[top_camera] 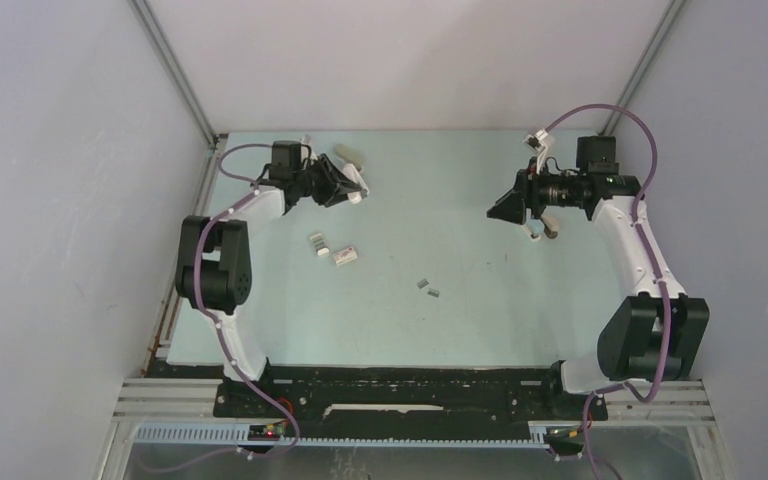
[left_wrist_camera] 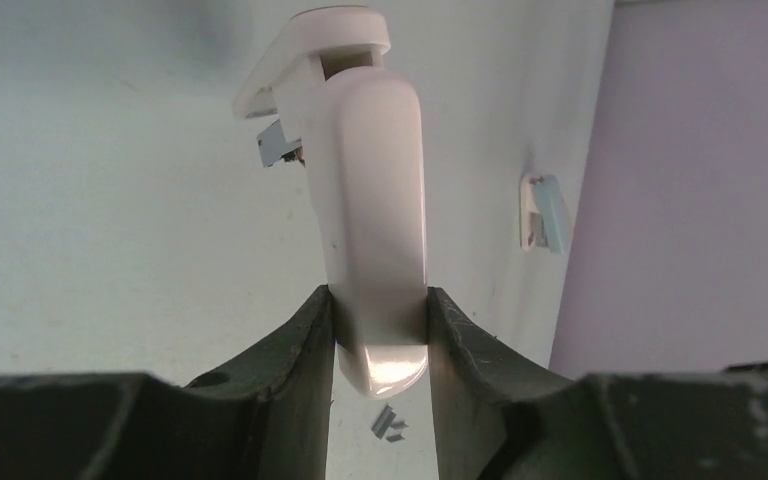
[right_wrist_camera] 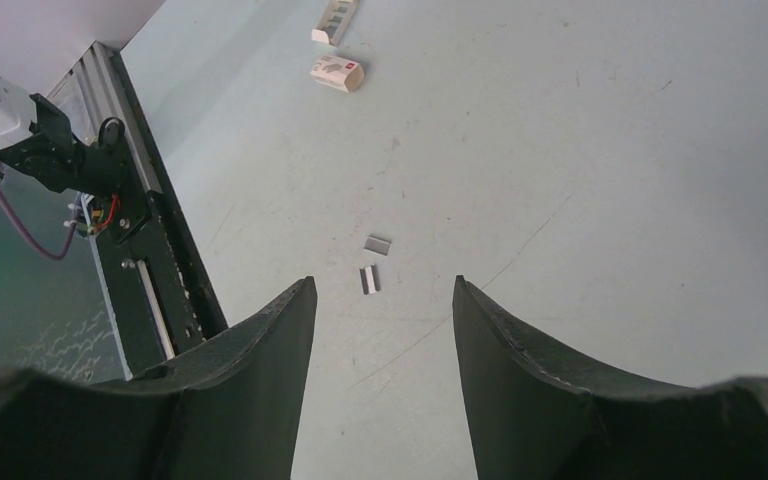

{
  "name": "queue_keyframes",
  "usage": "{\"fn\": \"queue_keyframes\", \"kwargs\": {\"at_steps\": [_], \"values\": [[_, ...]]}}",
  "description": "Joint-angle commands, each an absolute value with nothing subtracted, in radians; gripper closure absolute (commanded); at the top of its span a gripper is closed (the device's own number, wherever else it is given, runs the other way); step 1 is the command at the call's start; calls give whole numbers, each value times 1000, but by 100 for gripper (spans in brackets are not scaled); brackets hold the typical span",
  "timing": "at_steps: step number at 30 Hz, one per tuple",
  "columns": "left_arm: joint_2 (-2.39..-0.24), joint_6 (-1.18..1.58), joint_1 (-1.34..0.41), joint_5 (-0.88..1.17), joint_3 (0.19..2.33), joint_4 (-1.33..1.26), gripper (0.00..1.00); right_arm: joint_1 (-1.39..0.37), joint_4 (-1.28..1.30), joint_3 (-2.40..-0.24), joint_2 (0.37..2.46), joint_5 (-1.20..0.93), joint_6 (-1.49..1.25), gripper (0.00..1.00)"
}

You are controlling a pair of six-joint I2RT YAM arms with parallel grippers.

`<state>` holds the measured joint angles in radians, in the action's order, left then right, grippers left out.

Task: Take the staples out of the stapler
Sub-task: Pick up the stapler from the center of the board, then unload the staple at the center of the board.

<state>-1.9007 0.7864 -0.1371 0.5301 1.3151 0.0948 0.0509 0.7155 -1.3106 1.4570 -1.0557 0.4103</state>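
Note:
My left gripper (left_wrist_camera: 380,295) is shut on the white stapler (left_wrist_camera: 375,200), its dark fingers pressing both sides of the body near one rounded end. A grey metal part (left_wrist_camera: 278,143) sticks out of the stapler near its far end. In the top view this gripper (top_camera: 343,186) holds the stapler (top_camera: 356,180) above the table's far left. Loose staples (top_camera: 427,287) lie mid-table. They also show under the stapler's near end (left_wrist_camera: 388,422). My right gripper (top_camera: 497,208) hangs open at the far right. It holds nothing, and the staples (right_wrist_camera: 370,280) lie beyond its fingertips (right_wrist_camera: 382,285).
Two small white printed boxes (top_camera: 317,242) (top_camera: 345,256) lie left of centre, both of them (right_wrist_camera: 338,73) also in the right wrist view. A small white and blue-grey piece (left_wrist_camera: 543,212) sits by the wall. The black base rail (right_wrist_camera: 150,270) edges the table (top_camera: 460,320).

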Motion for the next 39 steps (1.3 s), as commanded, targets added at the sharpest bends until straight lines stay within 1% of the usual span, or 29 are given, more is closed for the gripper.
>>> {"fn": "queue_keyframes", "kwargs": {"at_steps": [1,10,11,13,17,19,22,24,27,30,39], "values": [[-1806,747,-165,626,1267,-29,94,35,694,-1307,1469,-1076,406,38],[-1765,722,-203,694,1217,-74,94,3,678,-1309,1506,-1076,416,39],[-1762,717,-208,706,1215,-76,94,-22,675,-1310,1510,-1076,424,39],[-1757,702,-218,735,1211,-78,94,-38,675,-1317,1523,-1081,457,38],[-1739,664,-233,786,1193,-77,94,-50,661,-1326,1555,-1159,599,36],[-1724,645,-236,810,1174,-74,94,-54,659,-1326,1567,-1208,701,32],[-1696,607,-243,838,1143,-60,94,-70,692,-1337,1587,-1255,872,22],[-1673,575,-247,853,1113,-43,94,-90,742,-1378,1613,-1244,943,20],[-1628,532,-258,862,1062,-31,94,-132,954,-1500,1692,-1207,1103,19],[-1590,503,-268,866,1006,-31,94,-161,1097,-1613,1790,-1186,1185,21],[-1466,403,-291,853,873,-32,94,-234,1061,-1658,1873,-1116,1158,21]]}}
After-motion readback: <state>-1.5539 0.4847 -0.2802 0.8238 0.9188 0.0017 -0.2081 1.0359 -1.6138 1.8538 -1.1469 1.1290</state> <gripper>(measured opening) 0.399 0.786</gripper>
